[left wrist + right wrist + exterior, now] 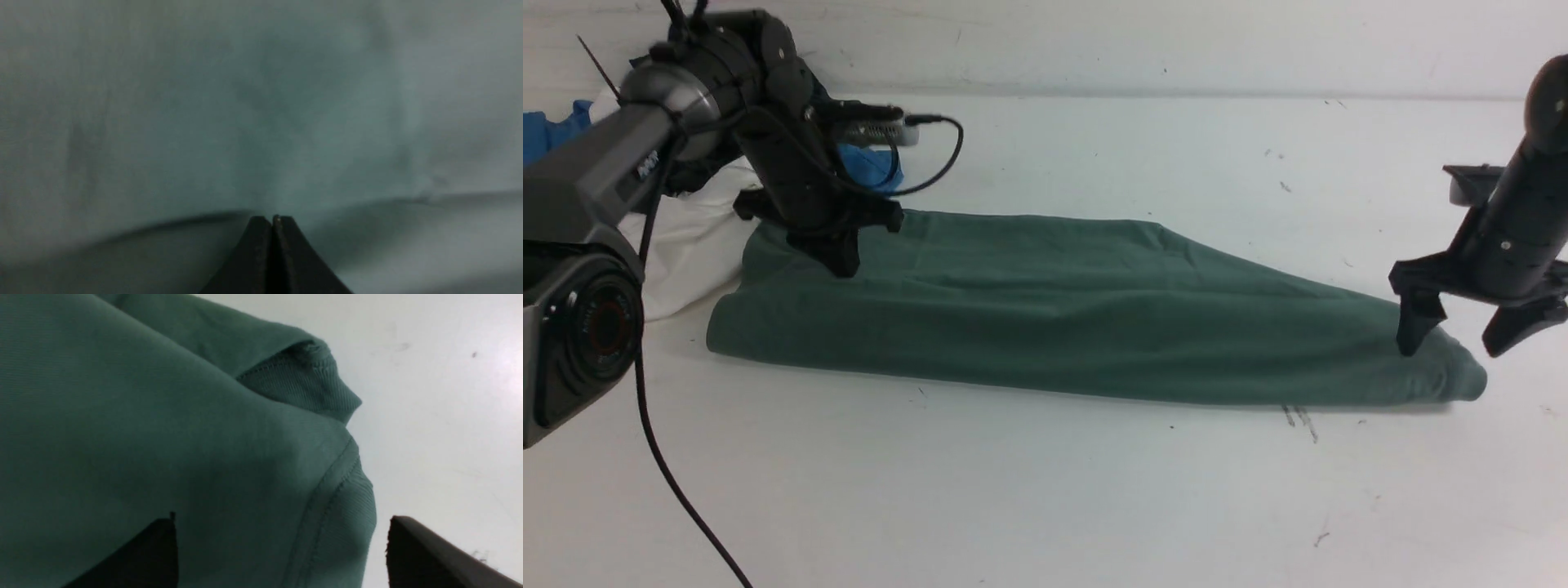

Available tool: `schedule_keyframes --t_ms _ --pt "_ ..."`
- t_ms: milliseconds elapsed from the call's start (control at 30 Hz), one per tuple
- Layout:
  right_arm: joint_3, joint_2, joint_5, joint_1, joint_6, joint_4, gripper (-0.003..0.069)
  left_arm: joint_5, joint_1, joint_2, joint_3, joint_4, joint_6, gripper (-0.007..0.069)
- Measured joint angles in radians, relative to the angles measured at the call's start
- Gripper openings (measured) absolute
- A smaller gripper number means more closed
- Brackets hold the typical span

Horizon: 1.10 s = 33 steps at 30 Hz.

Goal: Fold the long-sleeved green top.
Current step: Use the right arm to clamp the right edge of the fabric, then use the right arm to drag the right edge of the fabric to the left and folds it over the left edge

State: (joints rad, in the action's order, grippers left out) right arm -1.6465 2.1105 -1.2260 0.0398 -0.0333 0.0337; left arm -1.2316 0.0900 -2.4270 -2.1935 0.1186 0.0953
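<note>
Green top [1054, 327]: left gripper [844, 268] shut empty over left end, right gripper [1451, 351] spread astride right end.

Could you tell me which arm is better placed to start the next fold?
Right, probably: the left gripper is shut on nothing, while the right gripper stands open over the green top's right end.

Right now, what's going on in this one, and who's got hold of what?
A two-armed robot is folding the green long-sleeved top, which lies on the white table as a long, narrow band. The left gripper is shut on nothing over the band's left end. The right gripper stands open at the right end, one finger on the fabric near its ribbed edges, the other over bare table, holding nothing. Behind the left arm lie white and blue garments.
</note>
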Motion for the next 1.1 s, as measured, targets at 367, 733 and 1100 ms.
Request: schedule_keyframes --t_ms 367,733,1100 --pt "-0.001 0.064 0.047 0.000 -0.029 0.052 0.0631 0.003 -0.005 -0.030 -0.008 -0.042 -0.035 -0.0004" --pt "-0.001 0.054 0.015 0.038 -0.113 0.050 0.0042 -0.001 -0.006 0.216 -0.001 0.002 -0.021 -0.0004" --pt "-0.017 -0.099 -0.003 0.173 0.022 -0.284 0.0042 -0.012 -0.018 0.356 -0.001 -0.010 -0.021 -0.0004"
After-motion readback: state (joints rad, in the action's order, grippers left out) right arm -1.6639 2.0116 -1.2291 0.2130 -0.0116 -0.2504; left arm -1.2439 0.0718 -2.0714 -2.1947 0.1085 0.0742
